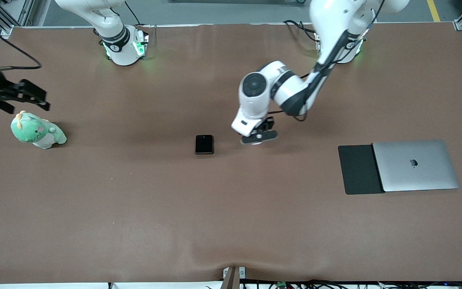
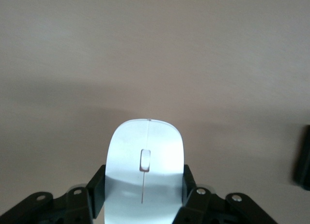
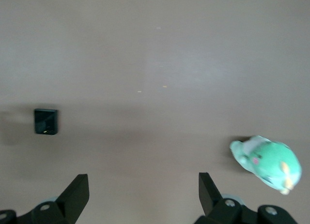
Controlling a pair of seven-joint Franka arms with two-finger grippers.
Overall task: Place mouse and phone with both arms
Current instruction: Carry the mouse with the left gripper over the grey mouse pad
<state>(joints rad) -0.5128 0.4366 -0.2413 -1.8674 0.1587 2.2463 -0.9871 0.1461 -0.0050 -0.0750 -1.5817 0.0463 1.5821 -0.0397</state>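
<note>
The white mouse (image 2: pixel 145 156) sits between the fingers of my left gripper (image 2: pixel 144 183), which press on both its sides. In the front view that gripper (image 1: pixel 258 137) is low over the middle of the table, and only a sliver of the mouse (image 1: pixel 257 142) shows under it. The mouse is lifted off the table. The black phone (image 1: pixel 204 144) lies flat on the table beside it, toward the right arm's end, and also shows in the right wrist view (image 3: pixel 46 121). My right gripper (image 1: pixel 26 95) is open and empty (image 3: pixel 143 185), held above the table near the plush toy.
A green plush toy (image 1: pixel 37 130) lies at the right arm's end of the table and shows in the right wrist view (image 3: pixel 267 163). A black mouse pad (image 1: pixel 358 169) and a closed silver laptop (image 1: pixel 415 165) lie side by side toward the left arm's end.
</note>
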